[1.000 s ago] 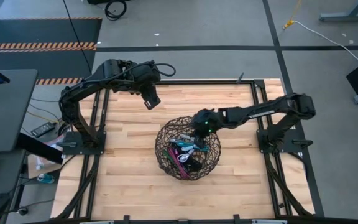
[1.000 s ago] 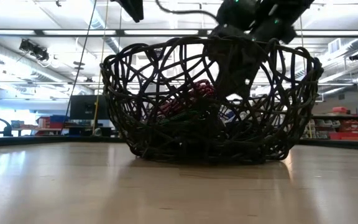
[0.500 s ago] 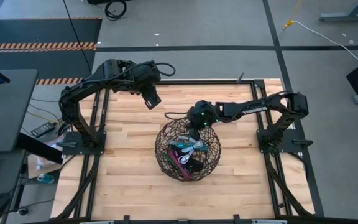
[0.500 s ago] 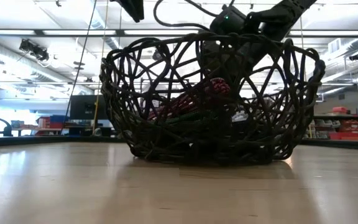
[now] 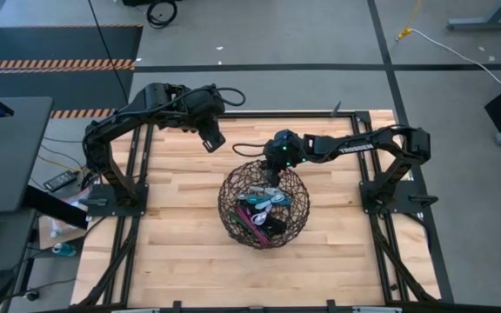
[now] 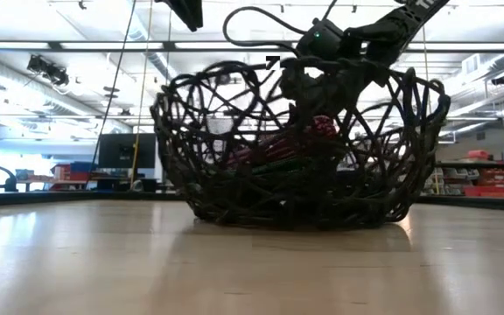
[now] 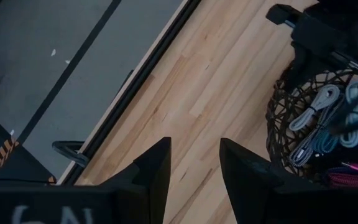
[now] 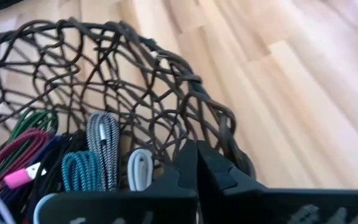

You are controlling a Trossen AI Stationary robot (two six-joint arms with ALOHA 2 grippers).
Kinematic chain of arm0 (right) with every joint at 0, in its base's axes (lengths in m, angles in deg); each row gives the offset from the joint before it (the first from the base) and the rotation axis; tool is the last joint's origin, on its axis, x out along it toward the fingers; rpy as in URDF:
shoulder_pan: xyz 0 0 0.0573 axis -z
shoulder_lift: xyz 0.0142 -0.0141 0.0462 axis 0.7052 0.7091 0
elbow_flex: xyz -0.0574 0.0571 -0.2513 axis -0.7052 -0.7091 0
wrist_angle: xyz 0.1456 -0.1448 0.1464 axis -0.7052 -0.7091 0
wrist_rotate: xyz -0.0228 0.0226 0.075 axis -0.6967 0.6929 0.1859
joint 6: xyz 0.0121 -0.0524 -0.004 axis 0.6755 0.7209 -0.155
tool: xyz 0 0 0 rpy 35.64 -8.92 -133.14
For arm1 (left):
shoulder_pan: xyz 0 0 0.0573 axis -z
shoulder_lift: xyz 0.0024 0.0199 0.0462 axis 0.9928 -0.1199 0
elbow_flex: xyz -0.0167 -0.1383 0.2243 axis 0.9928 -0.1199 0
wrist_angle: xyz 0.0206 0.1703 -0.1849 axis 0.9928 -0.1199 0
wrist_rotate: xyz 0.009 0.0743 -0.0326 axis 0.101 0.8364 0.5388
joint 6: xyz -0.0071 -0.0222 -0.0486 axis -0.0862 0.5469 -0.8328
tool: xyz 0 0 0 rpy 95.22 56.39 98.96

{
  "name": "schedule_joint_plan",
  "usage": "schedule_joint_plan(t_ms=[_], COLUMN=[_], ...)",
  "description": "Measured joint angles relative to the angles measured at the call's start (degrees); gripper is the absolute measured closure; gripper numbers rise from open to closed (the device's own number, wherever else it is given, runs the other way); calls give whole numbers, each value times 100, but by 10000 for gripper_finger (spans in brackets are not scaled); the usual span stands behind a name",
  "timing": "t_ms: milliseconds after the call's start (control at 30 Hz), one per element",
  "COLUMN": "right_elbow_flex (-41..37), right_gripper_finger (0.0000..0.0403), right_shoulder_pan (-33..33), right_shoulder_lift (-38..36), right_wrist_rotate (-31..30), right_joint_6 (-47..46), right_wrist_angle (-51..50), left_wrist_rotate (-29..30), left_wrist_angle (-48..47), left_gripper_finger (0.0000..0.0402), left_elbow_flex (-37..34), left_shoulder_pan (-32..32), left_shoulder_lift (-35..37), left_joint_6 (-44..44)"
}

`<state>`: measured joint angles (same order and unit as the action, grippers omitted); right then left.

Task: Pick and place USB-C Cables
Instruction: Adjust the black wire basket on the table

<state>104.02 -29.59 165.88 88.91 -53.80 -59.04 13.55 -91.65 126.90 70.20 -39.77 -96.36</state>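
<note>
The USB-C cables (image 5: 263, 209) lie heaped in a dark round wire-mesh basket (image 5: 233, 213) at the table's middle. The right wrist view shows green (image 8: 33, 118), maroon (image 8: 14, 152), teal (image 8: 79, 168), grey-striped (image 8: 104, 140) and white (image 8: 140, 168) bundles. My right gripper (image 5: 272, 169) is shut at the basket's far rim, above the heap, and no cable shows between its fingers. My left gripper (image 7: 194, 168) is open and hovers over bare wood, left of and beyond the basket (image 7: 291, 124). My right gripper's shut fingertips (image 8: 188, 155) come down at a slant from the far side and stand against the inside of the basket's wall, just below its far rim (image 8: 219, 127). Whether a wire of the basket is pinched between them I cannot tell.
The table (image 5: 172, 243) is light wooden planks inside a black frame (image 5: 137, 217). Bare wood lies left, right and near of the basket. Beyond the far edge are the grey floor and striped tape (image 5: 50, 63). The low view shows the basket (image 6: 296, 149) with the right arm (image 6: 357, 39) above it.
My right gripper has moved level from the basket's middle toward the table's far edge, to the basket's far rim. In the low view the basket has shifted a little and its rim has tipped. The left arm has kept still.
</note>
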Motion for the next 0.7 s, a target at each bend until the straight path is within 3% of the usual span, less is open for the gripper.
schedule_joint_plan(t_ms=[467, 700], right_elbow_flex=[0, 199], right_gripper_finger=[403, 403], right_shoulder_pan=[328, 322], right_shoulder_lift=[-2, -2], right_wrist_rotate=[84, 512], right_joint_6=[146, 96], right_wrist_angle=[368, 412], left_wrist_rotate=[0, 0], left_wrist_angle=[0, 0], left_gripper_finger=[258, 258], left_elbow_flex=[0, 0], left_shoulder_pan=[2, 2], left_shoulder_lift=[0, 0], left_joint_6=[0, 0])
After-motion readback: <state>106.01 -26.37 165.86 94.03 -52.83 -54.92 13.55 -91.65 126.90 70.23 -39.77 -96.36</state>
